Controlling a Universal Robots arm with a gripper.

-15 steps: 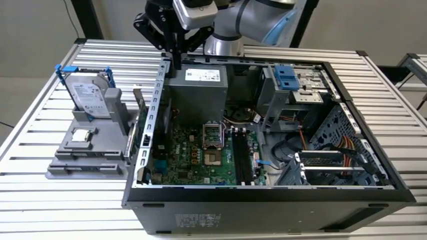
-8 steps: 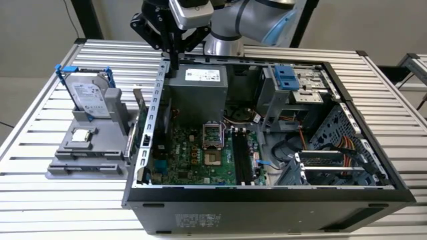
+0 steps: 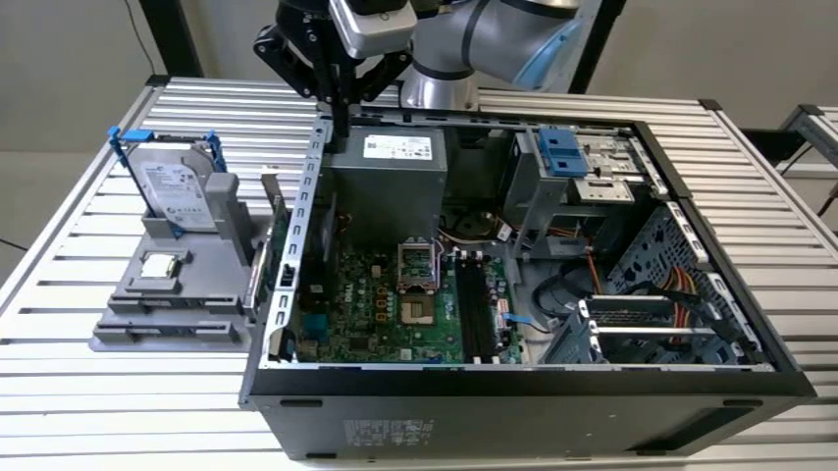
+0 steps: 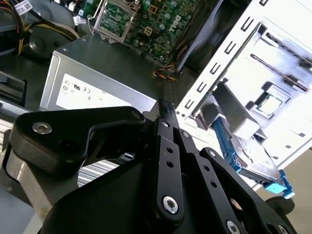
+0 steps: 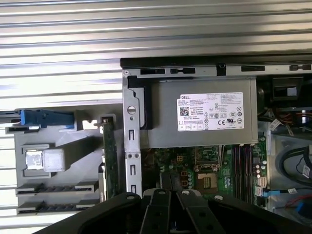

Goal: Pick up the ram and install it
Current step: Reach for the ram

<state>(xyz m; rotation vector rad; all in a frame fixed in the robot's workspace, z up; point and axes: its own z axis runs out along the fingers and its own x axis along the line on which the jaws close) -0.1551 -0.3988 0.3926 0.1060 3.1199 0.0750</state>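
Your black gripper (image 3: 340, 132), pressed together and holding nothing, hangs at the exterior view's top middle. The thin green expansion card (image 5: 109, 158) stands just beside the grey metal case wall (image 5: 130, 146), so closed fingers could knock either.

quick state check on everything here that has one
computer case: side open
gripper: shut, empty, above the case's rear corner
ram: on edge in the gray holder, not picked up
hard drive: upright in the holder
memory slots: empty
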